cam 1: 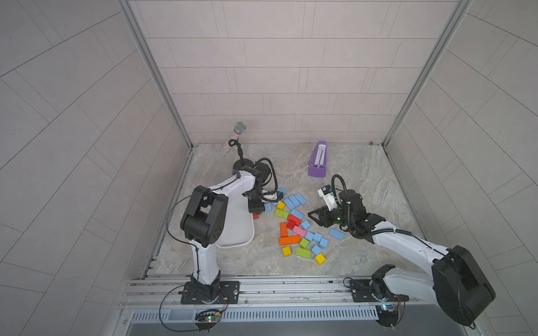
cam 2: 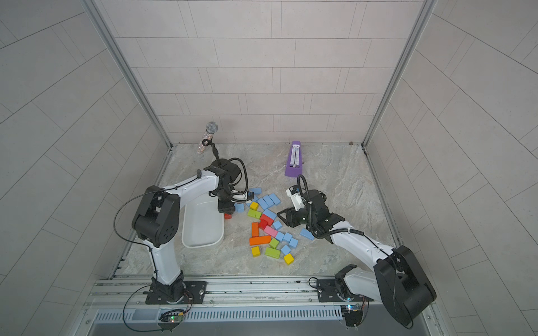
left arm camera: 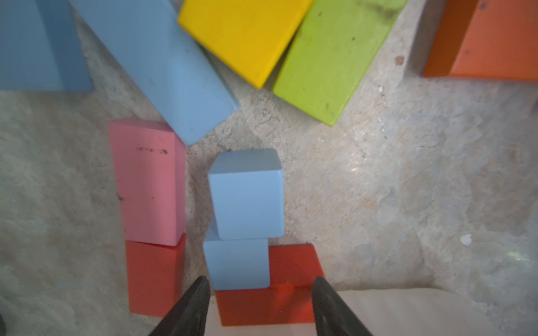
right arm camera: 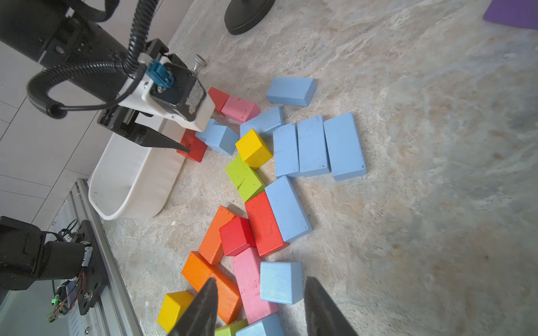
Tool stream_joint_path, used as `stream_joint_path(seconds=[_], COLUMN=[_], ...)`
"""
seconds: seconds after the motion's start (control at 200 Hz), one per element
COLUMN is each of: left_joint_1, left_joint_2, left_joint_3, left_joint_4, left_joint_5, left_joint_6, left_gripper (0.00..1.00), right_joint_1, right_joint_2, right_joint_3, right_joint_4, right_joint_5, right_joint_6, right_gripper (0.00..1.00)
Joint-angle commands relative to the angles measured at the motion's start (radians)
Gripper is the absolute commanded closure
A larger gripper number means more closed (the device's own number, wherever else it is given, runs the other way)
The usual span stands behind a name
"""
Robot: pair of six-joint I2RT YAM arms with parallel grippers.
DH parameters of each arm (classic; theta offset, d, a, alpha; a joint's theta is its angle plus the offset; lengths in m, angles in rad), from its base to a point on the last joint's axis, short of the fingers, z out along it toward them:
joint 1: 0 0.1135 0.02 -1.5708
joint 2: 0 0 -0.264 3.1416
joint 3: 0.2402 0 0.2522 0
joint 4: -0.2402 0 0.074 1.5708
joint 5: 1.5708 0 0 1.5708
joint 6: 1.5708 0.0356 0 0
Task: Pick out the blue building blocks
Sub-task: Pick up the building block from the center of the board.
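Marbled tabletop (cam 1: 364,180) | my left gripper (left arm camera: 260,280) straddled red block (left arm camera: 294,267), grip unclear | my right gripper (right arm camera: 261,280) released, blue cube (right arm camera: 281,291) just ahead

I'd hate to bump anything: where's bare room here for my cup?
Bare: the far right corner beside the purple pyramid-shaped metronome, and the near strip between the scattered painted wooden blocks and the metal front rail. Crowded: the middle, from the white plastic tray rightwards.
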Motion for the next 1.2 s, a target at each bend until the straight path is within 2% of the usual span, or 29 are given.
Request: stream_joint_path(seconds=[0.0,0.135,0.43,0.665,0.796,1.021,1.196], left_joint_1=[-0.007,-0.014,-0.029,-0.031,-0.031,-0.031,0.016], left_joint_2=[0.018,0.037,0.055,0.043,-0.005,-0.13,-0.255], left_joint_3=[0.02,0.023,0.018,0.015,0.018,0.058,0.014], left_joint_4=[-0.001,0.007,0.047,0.048,0.035,-0.07,-0.167], left_joint_5=[0.004,0.019,0.02,0.0,0.02,0.042,0.033], left_joint_6=[0.02,0.005,-0.015,-0.001,-0.003,-0.015,0.052], left_gripper=[0.38,0.38,0.47,0.65,0.72,0.73,0.73], right_joint_1=[-0.006,-0.005,-0.006,-0.006,-0.007,-0.001,0.025], right_joint_2=[0.006,0.02,0.015,-0.01,-0.022,-0.017,-0.009], right_joint_3=[-0.01,-0.01,-0.024,-0.031,-0.031,0.003,0.051], right_joint_4=[0.038,0.05,0.062,0.052,0.049,0.015,-0.023], right_joint_5=[-0.016,-0.027,-0.028,-0.018,-0.012,0.001,0.022], right_joint_6=[0.007,0.01,0.013,0.007,0.01,0.006,-0.011], right_gripper=[0.5,0.53,0.58,0.6,0.61,0.63,0.63])
